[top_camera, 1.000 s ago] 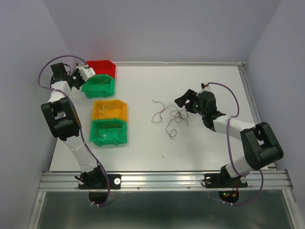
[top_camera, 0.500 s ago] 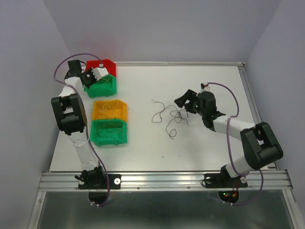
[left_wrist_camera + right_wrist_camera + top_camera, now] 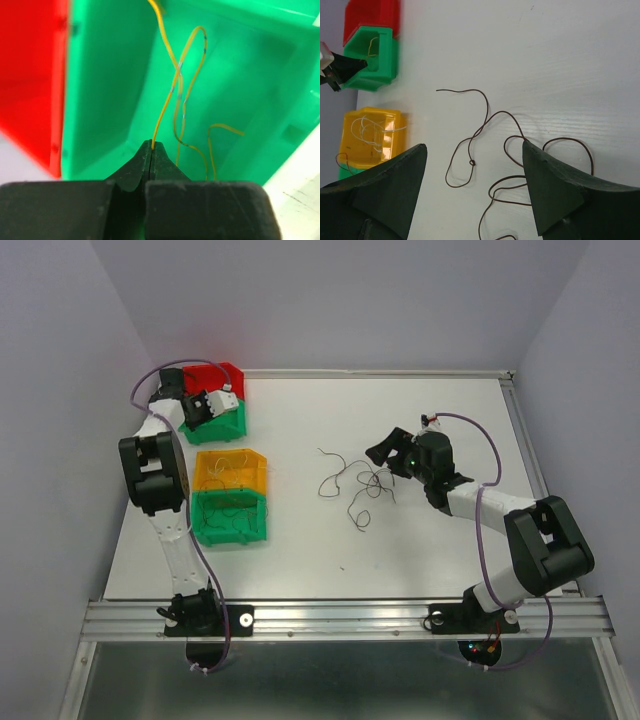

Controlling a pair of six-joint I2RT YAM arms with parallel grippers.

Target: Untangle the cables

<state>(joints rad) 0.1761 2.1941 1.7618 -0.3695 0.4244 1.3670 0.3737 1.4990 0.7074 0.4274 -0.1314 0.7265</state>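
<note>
**Top and wrist views.** The left gripper [image 3: 151, 148] is shown fully closed, its fingertips pinched on one end of a thin yellow wire [image 3: 172, 89]. The wire rises in loops inside the far green bin [image 3: 100, 75], and further yellow strands are seen lower in that bin. The red bin [image 3: 30, 65] is set directly beyond it, touching. The right gripper [image 3: 474, 145] is held wide apart with nothing between its fingers. It is poised above the dark, curly cables [image 3: 487, 106], which are spread loosely near the middle of the white table [image 3: 420, 410]. Pale wires [image 3: 367, 125] are gathered in the yellow bin [image 3: 395, 116]. A nearer green bin [image 3: 235, 530] is seen against it, a few thin strands inside.
</note>
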